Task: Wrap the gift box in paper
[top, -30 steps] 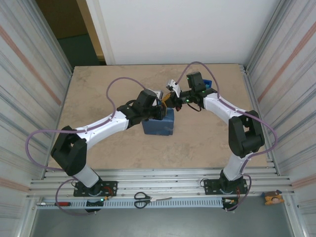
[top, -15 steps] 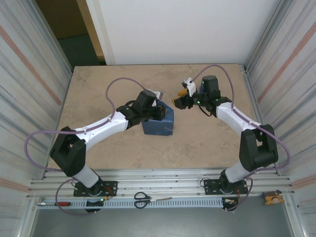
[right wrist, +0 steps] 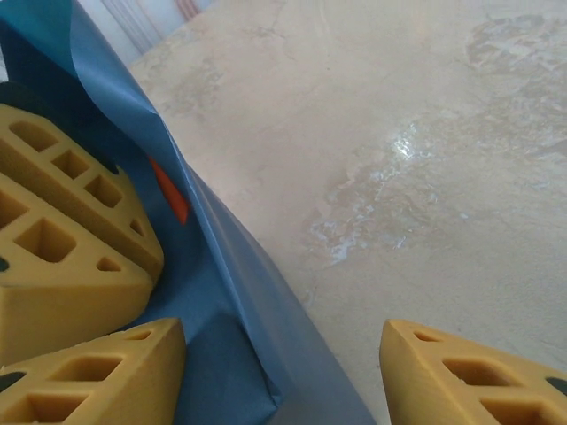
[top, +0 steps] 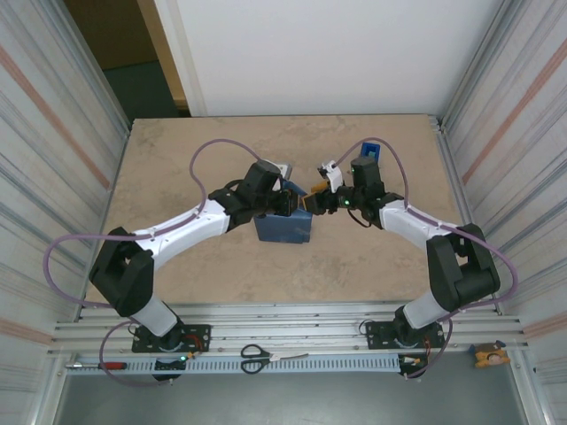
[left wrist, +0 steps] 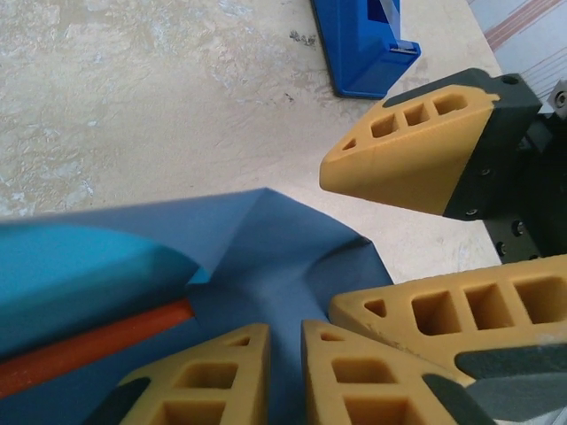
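The gift box (left wrist: 89, 350) shows as an orange strip under the paper (top: 285, 228), which covers it as a dark blue block mid-table. My left gripper (top: 296, 202) rests on the block's top right edge. Its fingers (left wrist: 204, 381) stand almost together with only a slit, pressing on the paper (left wrist: 257, 257). My right gripper (top: 312, 202) is open at the block's right end. One of its fingers (right wrist: 89, 381) is over the paper (right wrist: 230, 292), the other over bare table. A folded paper edge lies between them, untouched. An orange sliver of the gift box (right wrist: 168, 190) peeks out.
A blue tape dispenser (top: 370, 152) stands at the back right, also near the top edge (left wrist: 359, 44) of the left wrist view. Scissors (top: 257, 358) and a red-handled screwdriver (top: 102, 365) lie on the front rail. Corrugated walls close both sides.
The right gripper opened, swung back to the right away from the wrapped block, then came back to its right end. The left arm kept its place on the paper.
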You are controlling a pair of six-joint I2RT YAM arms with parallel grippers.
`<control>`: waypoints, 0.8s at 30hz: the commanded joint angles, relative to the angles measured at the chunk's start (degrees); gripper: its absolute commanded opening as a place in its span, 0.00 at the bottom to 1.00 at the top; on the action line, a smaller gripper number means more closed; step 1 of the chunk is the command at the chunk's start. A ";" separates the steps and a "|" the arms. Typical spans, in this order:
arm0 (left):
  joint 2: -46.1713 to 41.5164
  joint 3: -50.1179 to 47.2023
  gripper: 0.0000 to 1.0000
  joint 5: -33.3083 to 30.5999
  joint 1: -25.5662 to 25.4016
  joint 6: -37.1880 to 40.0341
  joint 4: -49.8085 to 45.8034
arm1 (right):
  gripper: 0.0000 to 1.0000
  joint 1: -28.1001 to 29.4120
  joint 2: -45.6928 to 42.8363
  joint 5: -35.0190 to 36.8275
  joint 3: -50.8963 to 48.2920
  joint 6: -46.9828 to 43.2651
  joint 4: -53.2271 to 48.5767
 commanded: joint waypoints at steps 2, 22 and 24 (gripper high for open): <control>-5.40 4.43 0.27 3.24 1.18 0.60 -4.66 | 0.57 1.11 0.03 2.93 -4.94 -1.51 -3.71; -22.91 -16.15 0.38 13.70 24.35 -6.76 3.00 | 0.55 2.89 0.59 4.68 -3.88 -3.45 -6.36; -20.57 -16.78 0.39 14.49 24.31 -7.90 5.24 | 0.55 2.89 0.44 4.79 -3.86 -3.52 -6.55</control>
